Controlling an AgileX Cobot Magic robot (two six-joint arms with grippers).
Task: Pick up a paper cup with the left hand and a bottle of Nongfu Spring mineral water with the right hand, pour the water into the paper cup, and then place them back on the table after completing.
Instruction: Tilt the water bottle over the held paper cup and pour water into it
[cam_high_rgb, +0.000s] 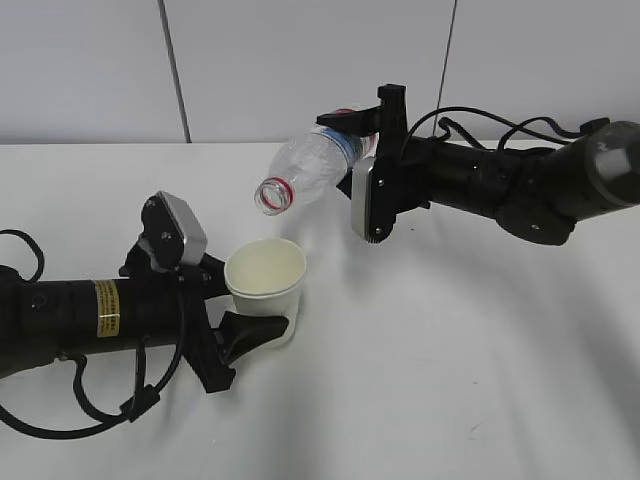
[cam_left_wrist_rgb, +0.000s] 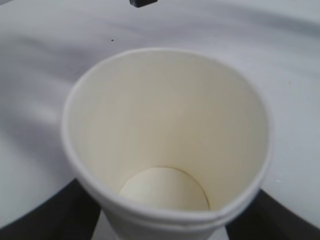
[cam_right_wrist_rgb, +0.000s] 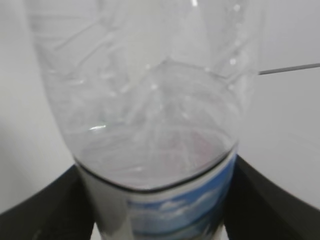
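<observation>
My left hand's gripper (cam_high_rgb: 257, 306) is shut on a white paper cup (cam_high_rgb: 265, 275), which stands upright just above the table (cam_high_rgb: 480, 380). In the left wrist view the cup (cam_left_wrist_rgb: 165, 140) fills the frame between the black fingers (cam_left_wrist_rgb: 47, 215), and its inside looks dry. My right hand's gripper (cam_high_rgb: 368, 140) is shut on the clear Nongfu Spring bottle (cam_high_rgb: 305, 170) at its blue label. The bottle is tilted, its uncapped red-ringed mouth (cam_high_rgb: 272, 195) pointing down-left just above the cup's rim. No water stream shows. The bottle (cam_right_wrist_rgb: 150, 100) fills the right wrist view, between the dark fingers (cam_right_wrist_rgb: 272, 200).
A grey wall with vertical seams (cam_high_rgb: 175, 70) rises behind the white table. The left arm's black cable (cam_high_rgb: 80, 410) loops over the tabletop at the lower left. Bare white tabletop stretches to the right and in front of the cup.
</observation>
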